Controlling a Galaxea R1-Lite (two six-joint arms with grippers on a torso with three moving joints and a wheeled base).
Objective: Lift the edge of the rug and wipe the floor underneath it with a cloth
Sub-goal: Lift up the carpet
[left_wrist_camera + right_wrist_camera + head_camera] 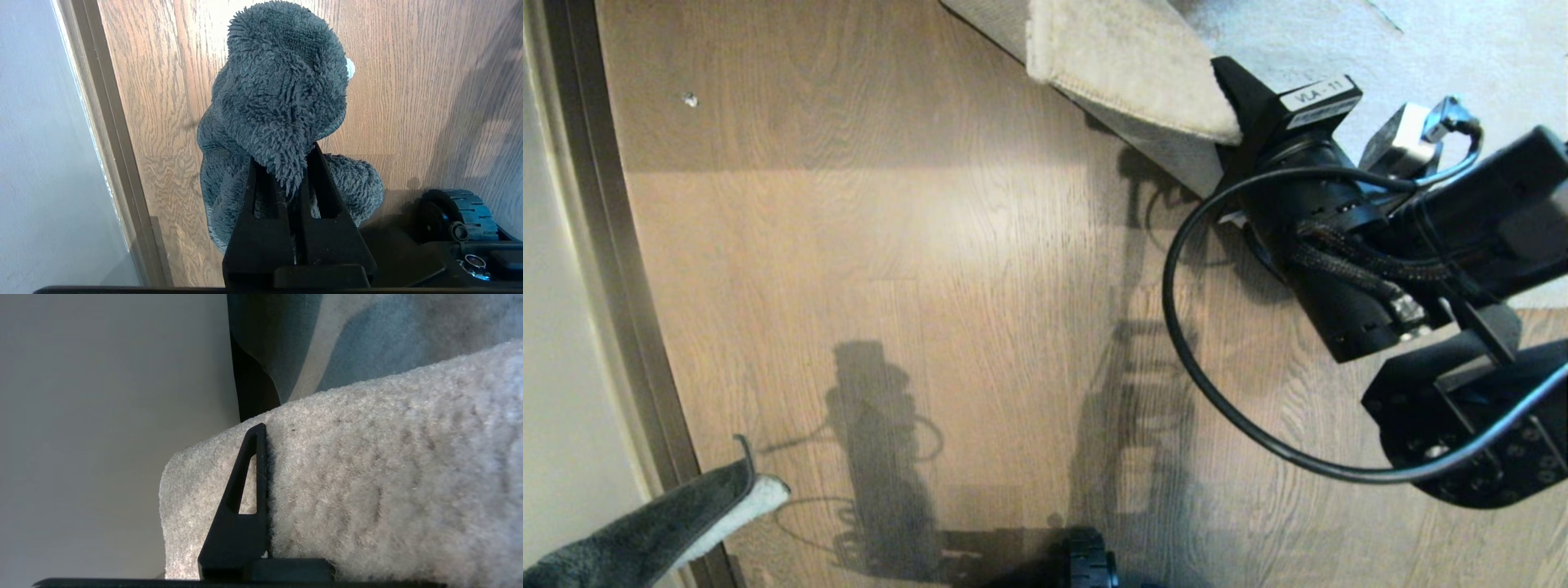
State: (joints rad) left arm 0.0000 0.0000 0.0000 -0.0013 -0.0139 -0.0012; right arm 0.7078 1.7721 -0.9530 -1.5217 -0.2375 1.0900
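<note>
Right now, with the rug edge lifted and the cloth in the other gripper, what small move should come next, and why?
Probably bring the left gripper, shut on the cloth, across toward the floor beside the rug edge. The right gripper holds that edge up, but the cloth hangs far off near the wall.

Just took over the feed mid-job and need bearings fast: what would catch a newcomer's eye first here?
First, the right gripper at the head view's upper right, shut on the grey-beige short-pile rug edge and holding it folded up off the brown wood-grain plank floor. Next, the small fuzzy dark grey cloth with a white underside, pinched in the left gripper at lower left near the dark baseboard strip, above the floor and far from the rug.
</note>
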